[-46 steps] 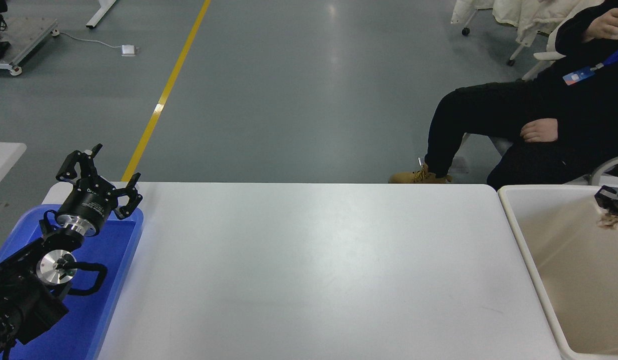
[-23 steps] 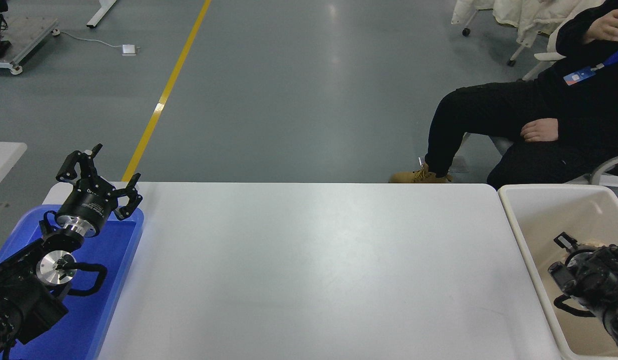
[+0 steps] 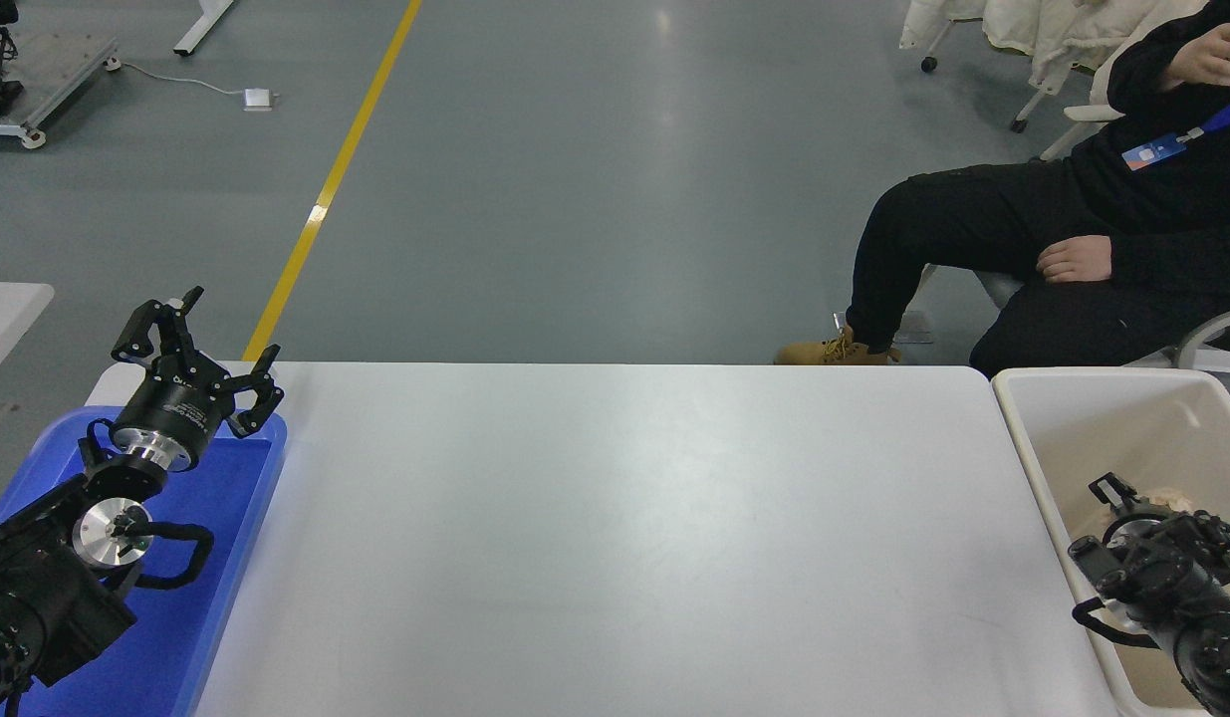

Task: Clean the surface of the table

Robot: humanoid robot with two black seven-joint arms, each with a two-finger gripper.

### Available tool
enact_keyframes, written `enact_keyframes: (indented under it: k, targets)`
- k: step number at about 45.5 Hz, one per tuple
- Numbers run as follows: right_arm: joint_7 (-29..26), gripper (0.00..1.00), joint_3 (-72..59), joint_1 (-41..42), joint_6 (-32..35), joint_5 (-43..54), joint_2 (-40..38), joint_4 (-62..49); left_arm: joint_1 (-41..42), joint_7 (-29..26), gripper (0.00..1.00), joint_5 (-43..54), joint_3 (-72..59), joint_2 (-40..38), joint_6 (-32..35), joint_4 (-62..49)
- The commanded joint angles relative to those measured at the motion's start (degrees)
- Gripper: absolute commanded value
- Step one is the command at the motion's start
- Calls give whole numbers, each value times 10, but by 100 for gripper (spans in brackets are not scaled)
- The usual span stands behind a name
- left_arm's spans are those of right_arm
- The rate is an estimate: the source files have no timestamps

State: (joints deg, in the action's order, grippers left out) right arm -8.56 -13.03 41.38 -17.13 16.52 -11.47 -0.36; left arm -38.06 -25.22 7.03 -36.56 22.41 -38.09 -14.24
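Observation:
The white table surface (image 3: 634, 538) is bare across its whole width. My right gripper (image 3: 1157, 513) is at the mouth of the cream bin (image 3: 1033, 448) at the table's right end, with the arm coming in from the lower right corner. A small crumpled beige thing (image 3: 1167, 495) shows just past the gripper in the bin; whether it is held or lies on the bin's floor is hidden. My left gripper (image 3: 201, 344) is parked open and empty over the far end of the blue tray (image 3: 231, 518) at the left.
A person in black sits on a chair beyond the far right corner, with a leg and tan boot (image 3: 834, 351) close to the table's far edge. Another white table's corner (image 3: 7, 309) shows at the far left.
My right arm came down from the right edge to the mouth of the bin, then shifted a little left and toward me. The beige thing went down with it. The left arm has not moved.

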Motion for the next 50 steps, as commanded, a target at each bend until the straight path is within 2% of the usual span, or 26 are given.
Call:
enact_keyframes:
  k: [1,14,32,42,50]
  targets:
    - [1,99,33,13,1,-6,-8,-1,0,0,100,0,0,0,-1,0]
    - [1,99,25,19,3,-6,-21,-1,0,0,100,0,0,0,-1,0]
    - [1,99,31,73,-1,-6,-103,14,0,0,100,0,0,0,0,0]
    - [1,99,62,142,-1,-7,-141,111,0,0,100,0,0,0,0,0]
    - [2,99,234,167,0,-6,-193,255,0,0,100,0,0,0,0,0]
